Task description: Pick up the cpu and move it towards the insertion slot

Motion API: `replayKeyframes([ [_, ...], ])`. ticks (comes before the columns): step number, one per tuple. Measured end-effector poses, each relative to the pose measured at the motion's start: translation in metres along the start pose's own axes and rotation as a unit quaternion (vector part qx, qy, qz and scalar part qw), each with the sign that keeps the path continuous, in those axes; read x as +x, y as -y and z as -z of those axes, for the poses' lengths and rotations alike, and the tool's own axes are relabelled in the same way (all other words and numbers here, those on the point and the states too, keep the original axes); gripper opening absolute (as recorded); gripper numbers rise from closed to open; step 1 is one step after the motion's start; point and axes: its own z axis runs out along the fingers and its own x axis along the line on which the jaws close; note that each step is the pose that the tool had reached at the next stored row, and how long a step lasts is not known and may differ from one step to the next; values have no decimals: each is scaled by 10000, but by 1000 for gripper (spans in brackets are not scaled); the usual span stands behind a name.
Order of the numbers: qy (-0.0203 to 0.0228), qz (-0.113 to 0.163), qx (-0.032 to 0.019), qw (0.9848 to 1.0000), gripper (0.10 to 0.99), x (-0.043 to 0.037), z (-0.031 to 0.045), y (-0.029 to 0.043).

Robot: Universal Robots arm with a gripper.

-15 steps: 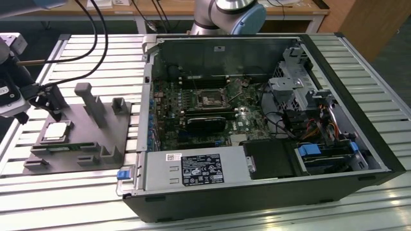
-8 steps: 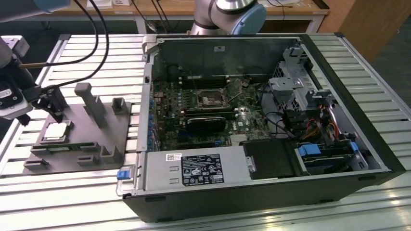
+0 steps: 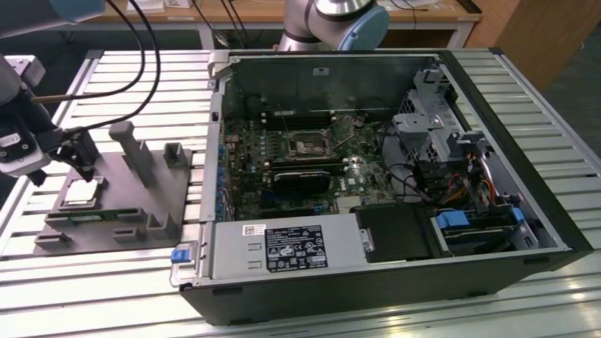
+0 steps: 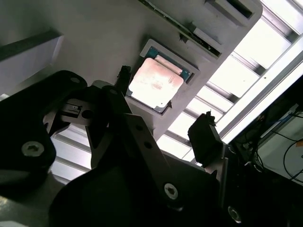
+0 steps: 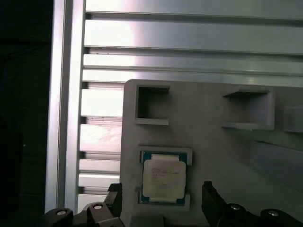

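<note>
The cpu is a small square chip with a shiny metal top, lying flat in a recess of the grey plastic fixture at the exterior view's left. My gripper hangs just above it, open and holding nothing. In both wrist views the black fingers stand either side of the cpu without touching it. The insertion slot, a silvery square frame with a dark centre, sits on the motherboard inside the open computer case, well to the exterior view's right of the gripper.
The fixture carries upright grey posts and a thin green memory strip beside the cpu. The case walls, drive cage and cables surround the motherboard. Black cables trail behind the arm over the slatted aluminium table.
</note>
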Motion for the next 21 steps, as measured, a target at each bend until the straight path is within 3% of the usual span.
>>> replayKeyframes([
  [21,0,0,2,10000,765,-27,-97,3],
])
